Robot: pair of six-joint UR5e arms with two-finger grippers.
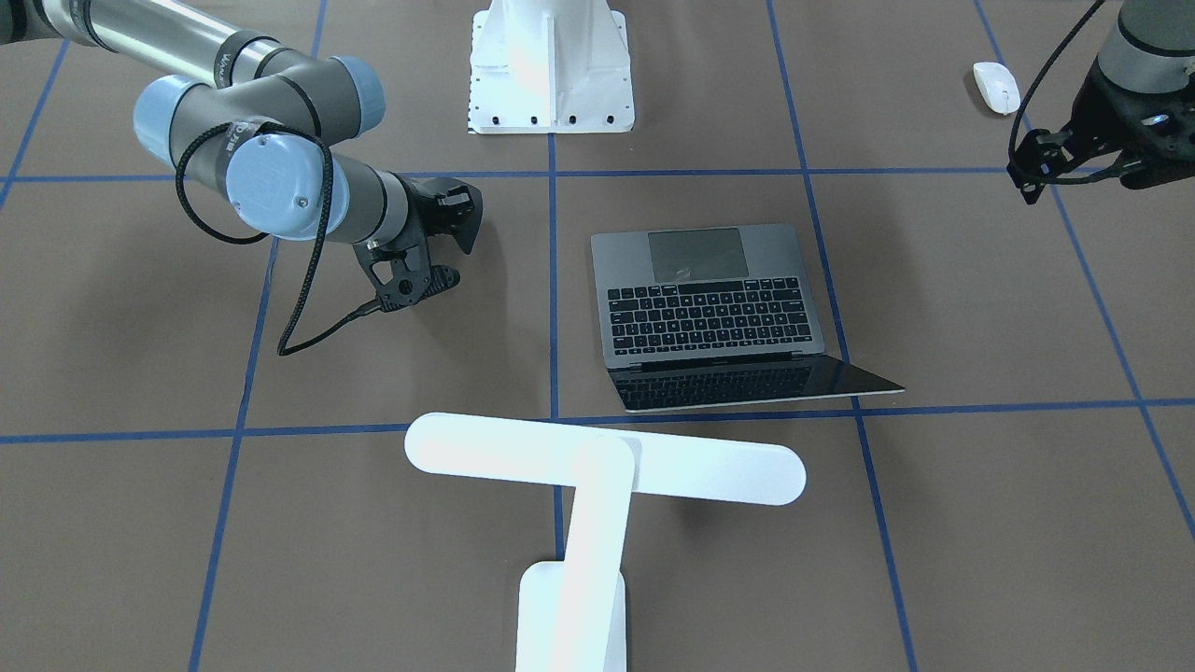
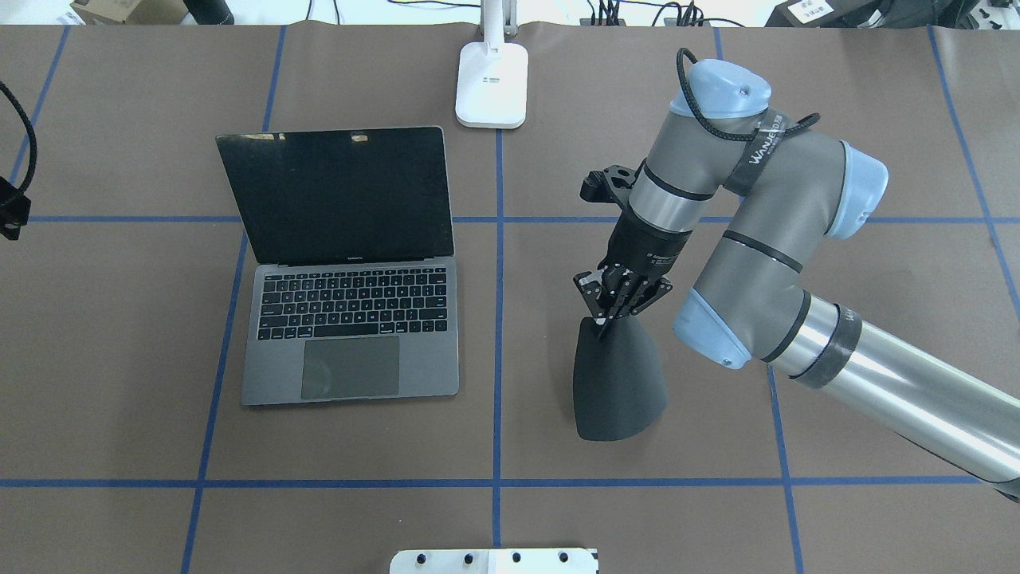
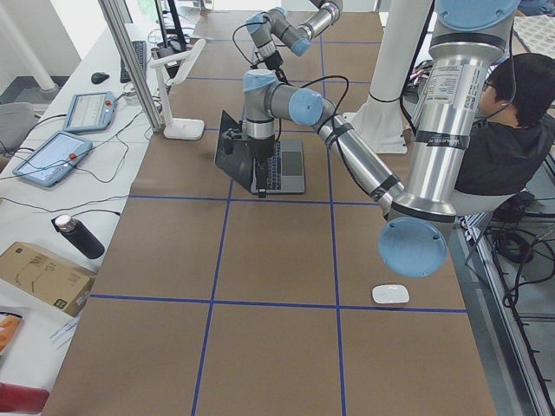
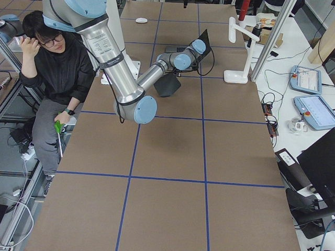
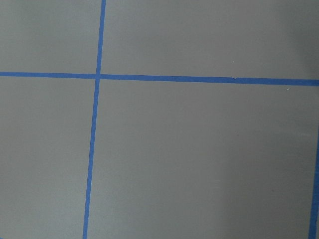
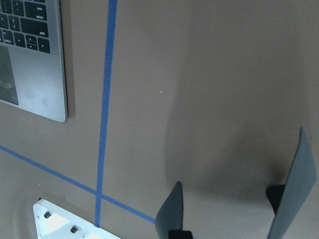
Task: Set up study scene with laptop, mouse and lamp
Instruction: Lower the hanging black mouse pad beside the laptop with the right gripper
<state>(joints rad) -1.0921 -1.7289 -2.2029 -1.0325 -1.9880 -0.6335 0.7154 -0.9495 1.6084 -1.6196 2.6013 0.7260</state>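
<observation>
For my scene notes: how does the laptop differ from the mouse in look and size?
The laptop is grey with black keys; the mouse is plain white. The laptop is far larger than the mouse. Both lie on the brown table.

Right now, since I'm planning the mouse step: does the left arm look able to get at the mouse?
Probably yes. The mouse lies in the open near the left tool, with nothing between them. The right tool is far off, shut on a black mat.
</observation>
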